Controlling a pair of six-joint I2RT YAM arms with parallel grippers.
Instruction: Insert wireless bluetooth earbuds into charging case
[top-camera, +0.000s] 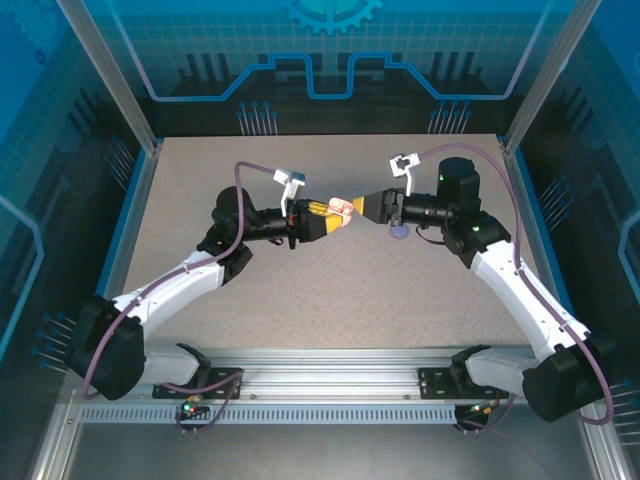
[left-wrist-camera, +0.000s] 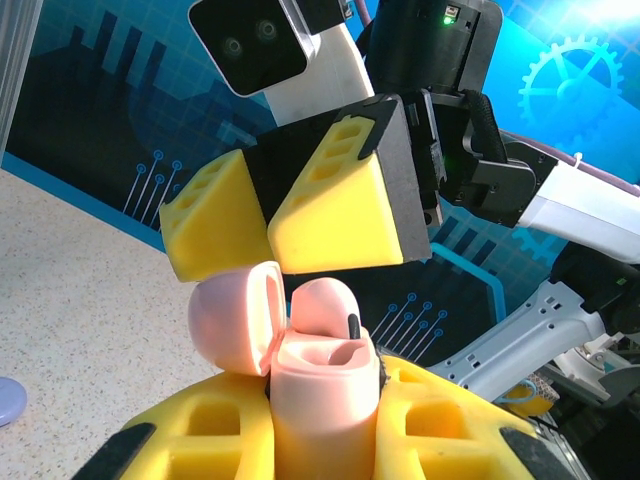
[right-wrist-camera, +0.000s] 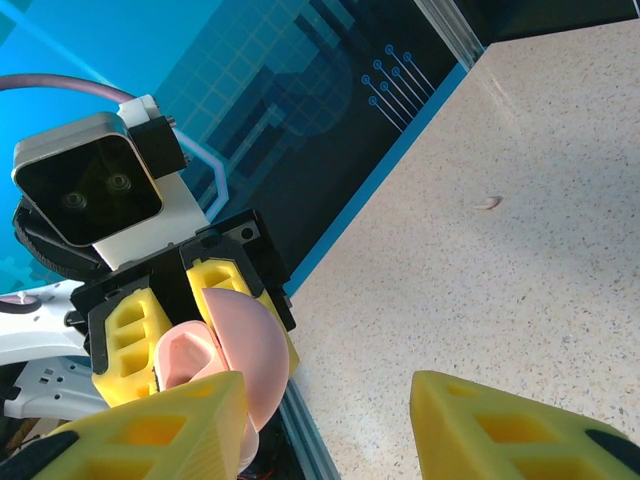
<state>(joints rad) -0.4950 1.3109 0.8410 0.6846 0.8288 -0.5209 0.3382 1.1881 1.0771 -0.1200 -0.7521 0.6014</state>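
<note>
The left gripper (top-camera: 328, 218) pinched the pink charging case (left-wrist-camera: 322, 385) between its fingers, holding it above mid-table with the lid hinged open. One pale earbud (left-wrist-camera: 325, 305) sat in a socket. The right gripper (top-camera: 358, 206) hovered just right of the case, its fingers spread with nothing between them. A second pale earbud (right-wrist-camera: 487, 203) lay loose on the table (right-wrist-camera: 560, 250).

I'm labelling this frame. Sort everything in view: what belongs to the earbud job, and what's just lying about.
Job:
- round pale pink plastic charging case, lid open, clamped in the left gripper
- pale pink bud in its mouth
- open right gripper, close by it
- tiny pale speck on the table, probably another bud

Lying about:
- purple round disc by the right gripper
</note>
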